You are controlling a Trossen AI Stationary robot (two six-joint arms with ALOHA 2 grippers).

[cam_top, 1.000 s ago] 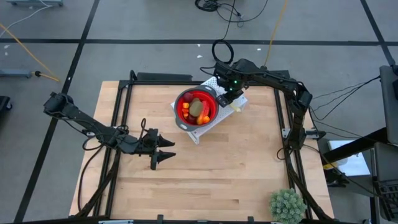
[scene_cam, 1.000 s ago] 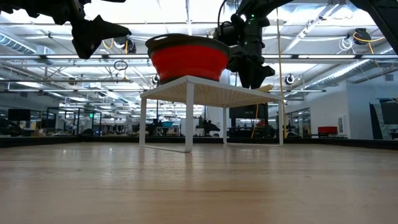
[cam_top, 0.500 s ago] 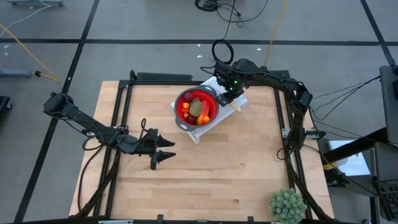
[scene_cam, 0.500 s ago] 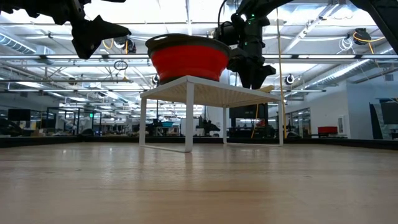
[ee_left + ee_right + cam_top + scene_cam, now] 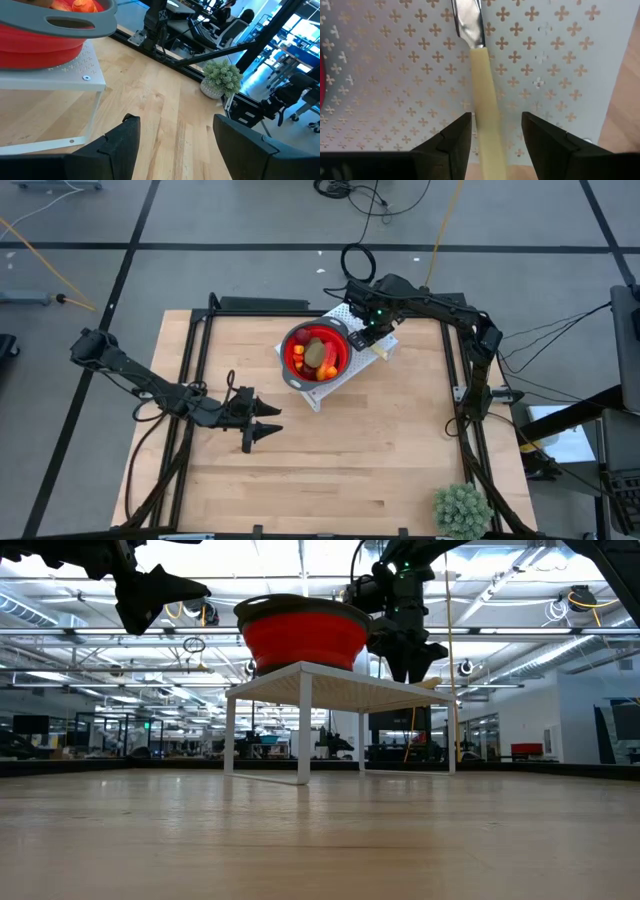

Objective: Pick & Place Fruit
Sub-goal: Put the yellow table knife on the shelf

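- A red bowl (image 5: 316, 353) with a grey rim and a flat grey handle sits on a small white stand (image 5: 352, 370) near the far middle of a pale wooden table (image 5: 330, 460).
- The stand's top is thin white sheet punched with rows of small cross-shaped holes; it rests on slim white legs.
- The fruit (image 5: 318, 356) lies heaped inside the bowl: a smooth olive-brown oval in the middle, its long axis running roughly toward the far edge of the table, with small orange bits and dark red balls packed round it.
- A knife (image 5: 482, 95) lies flat on the stand beside the bowl, with a smooth cream handle and a shiny metal blade.
- The right gripper (image 5: 494, 137) hovers low over the knife, its dark fingers parted either side of the handle, not touching it.
- The left gripper (image 5: 266, 425) hangs over the table's left part, well apart from the bowl, fingers spread and holding nothing.
- A spiky green plant ball (image 5: 461, 511) sits at the near right corner.
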